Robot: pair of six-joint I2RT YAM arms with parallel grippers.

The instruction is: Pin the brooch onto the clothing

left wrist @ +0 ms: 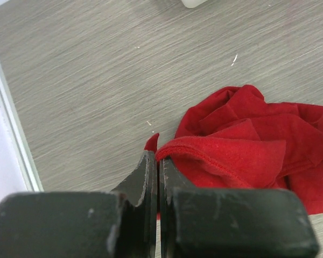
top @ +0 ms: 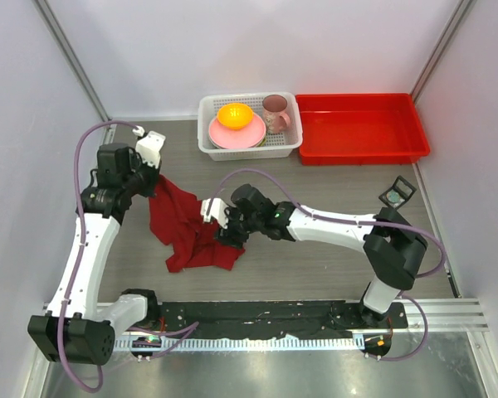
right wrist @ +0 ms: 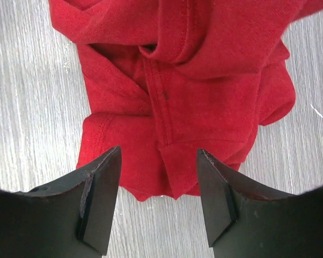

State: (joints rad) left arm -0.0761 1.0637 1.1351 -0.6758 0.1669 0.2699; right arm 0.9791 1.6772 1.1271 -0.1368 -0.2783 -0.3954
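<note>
**A:** Red jersey first. Where does the T-shirt (top: 187,228) lie?

**B:** It is bunched on the grey wood-grain table (top: 332,265), left of centre. One hemmed edge is raised off the table, because the left gripper (left wrist: 157,159) is clamped tight on that fold. I judge the lift is meant to let the cloth hang and open out instead of sitting in a heap.

**A:** And the right gripper (right wrist: 159,152)?

**B:** It is down over the low end of the heap with its jaws apart. A stitched seam (right wrist: 160,115) runs between the fingers (right wrist: 99,199), and they grasp nothing. To my eye it is placed for a second hold, so that the two arms could draw the fabric flat.

**A:** The brooch?

**B:** It is not on the shirt. A small pale disc on a dark square backing lies by the right wall, near the bend of the right arm (top: 332,222). It is well apart from the cloth. It is too small to be sure of, but I take it for the brooch (top: 396,196). By that reading the pinning is not yet begun, and a flat patch of cloth is needed first.

**A:** Anything further out?

**B:** At the far edge stands a white basket (top: 206,143) holding a pink plate (top: 232,137), an orange bowl (top: 235,114) and a pink cup (top: 275,112). A red tray (top: 361,151) sits just beside it. Both are away from the work.
</note>
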